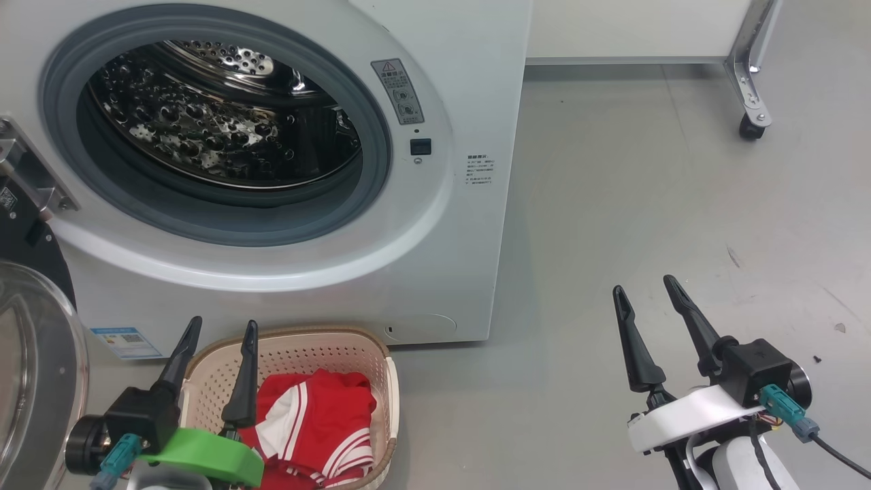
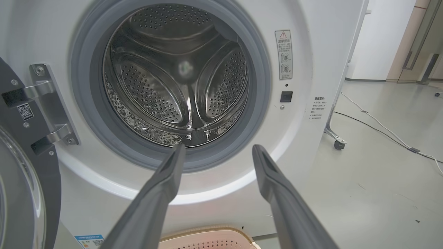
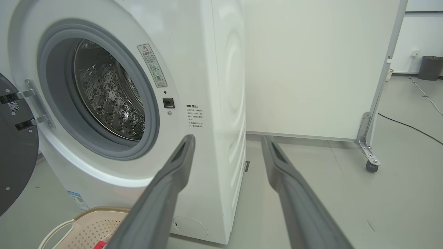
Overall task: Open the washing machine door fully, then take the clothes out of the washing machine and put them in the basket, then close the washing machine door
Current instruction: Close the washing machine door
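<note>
Looks like a lab or test hall: the washing machine [image 1: 476, 82] stands free on a smooth grey floor [image 1: 646, 204], beside a white partition [image 3: 311, 69] on castors [image 3: 371, 166], with cables [image 3: 408, 127] trailing at the far right.

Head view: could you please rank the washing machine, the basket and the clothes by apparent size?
Largest to smallest:
1. washing machine
2. basket
3. clothes, lying inside the basket
No close calls.
</note>
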You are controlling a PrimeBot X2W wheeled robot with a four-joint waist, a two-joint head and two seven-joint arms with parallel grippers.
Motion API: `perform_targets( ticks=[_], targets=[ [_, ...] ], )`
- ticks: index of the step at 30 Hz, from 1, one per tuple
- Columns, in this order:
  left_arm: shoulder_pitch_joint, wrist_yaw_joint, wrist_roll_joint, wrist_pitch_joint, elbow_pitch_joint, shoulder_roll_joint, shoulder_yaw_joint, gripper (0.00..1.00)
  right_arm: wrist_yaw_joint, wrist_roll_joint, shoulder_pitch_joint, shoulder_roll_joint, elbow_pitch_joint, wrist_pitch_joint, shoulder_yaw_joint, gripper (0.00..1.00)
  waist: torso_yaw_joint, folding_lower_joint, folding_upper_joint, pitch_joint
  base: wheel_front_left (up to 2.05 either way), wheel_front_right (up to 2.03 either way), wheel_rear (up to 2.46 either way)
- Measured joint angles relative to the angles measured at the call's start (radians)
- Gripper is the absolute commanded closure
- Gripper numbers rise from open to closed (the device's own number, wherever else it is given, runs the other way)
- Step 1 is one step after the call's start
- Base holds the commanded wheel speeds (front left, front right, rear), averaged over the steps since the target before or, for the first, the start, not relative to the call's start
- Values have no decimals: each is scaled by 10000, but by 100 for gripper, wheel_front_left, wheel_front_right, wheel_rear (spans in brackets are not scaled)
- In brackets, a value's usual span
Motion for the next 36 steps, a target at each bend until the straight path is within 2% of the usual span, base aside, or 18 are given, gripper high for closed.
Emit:
perform_targets(
  ticks=[17, 36],
  targets=[
    [18, 13, -161, 0, -17, -10, -12, 0, -2, 0, -1, 4, 17, 0, 63, 0, -49, 0, 0, -21, -10, 13, -2],
    [167, 15, -159, 0, -15, -15, -40, 0, 0, 2, -1, 4, 67, 0, 165, 0, -49, 0, 0, -104, -73, 84, -11]
  ],
)
